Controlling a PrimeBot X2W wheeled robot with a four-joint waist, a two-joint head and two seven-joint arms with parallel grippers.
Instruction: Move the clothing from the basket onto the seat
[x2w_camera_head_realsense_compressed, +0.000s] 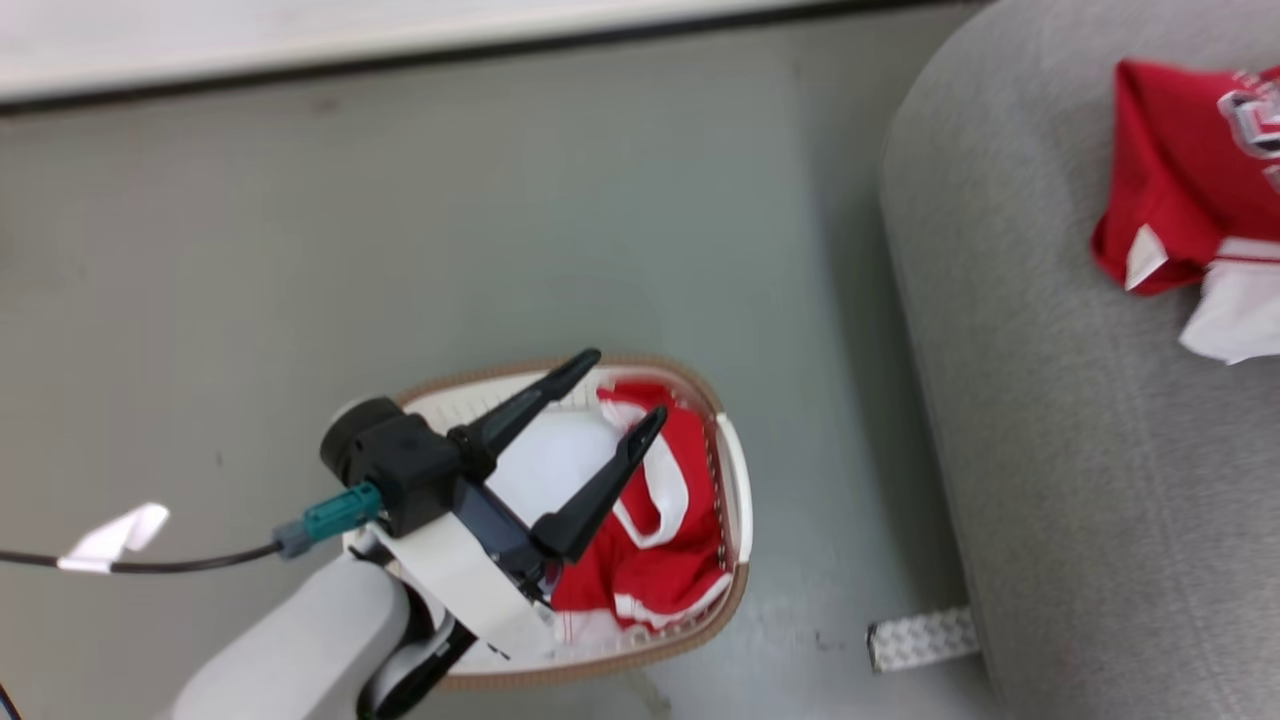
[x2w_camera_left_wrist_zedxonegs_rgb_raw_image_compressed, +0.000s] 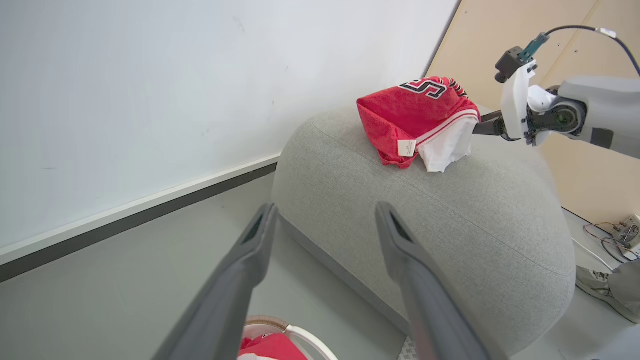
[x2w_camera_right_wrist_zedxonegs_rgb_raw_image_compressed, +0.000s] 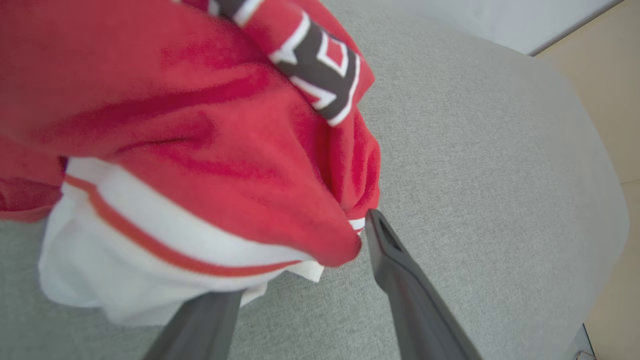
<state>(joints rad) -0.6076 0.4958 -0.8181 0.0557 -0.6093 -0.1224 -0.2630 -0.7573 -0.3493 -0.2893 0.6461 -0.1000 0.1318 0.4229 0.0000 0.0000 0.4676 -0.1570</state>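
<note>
L gripper (x2w_camera_head_realsense_compressed: 628, 384) over basket (x2w_camera_head_realsense_compressed: 733, 470); R gripper (x2w_camera_right_wrist_zedxonegs_rgb_raw_image_compressed: 320, 220) at jersey (x2w_camera_left_wrist_zedxonegs_rgb_raw_image_compressed: 410, 115) on seat (x2w_camera_head_realsense_compressed: 1080, 450).
L fingers spread wide, holding nothing, above the cream basket on grey floor (x2w_camera_head_realsense_compressed: 400, 250). Red-white clothing (x2w_camera_head_realsense_compressed: 680, 520) lies crumpled inside, mostly on the side nearer the seat. Red jersey w/ black-white lettering and small white tag sits bunched on top of the grey seat. R fingers also wide apart: one under the white hem, the other's tip touching the red fold, no pinch.

Soft red mesh-knit clothing (x2w_camera_right_wrist_zedxonegs_rgb_raw_image_compressed: 200, 150) with smooth white trim; the seat (x2w_camera_left_wrist_zedxonegs_rgb_raw_image_compressed: 475, 225) in coarse, matt grey woven fabric; the basket (x2w_camera_head_realsense_compressed: 738, 500) of perforated cream plastic; the floor (x2w_camera_head_realsense_compressed: 500, 200) smooth, with a faint sheen.
</note>
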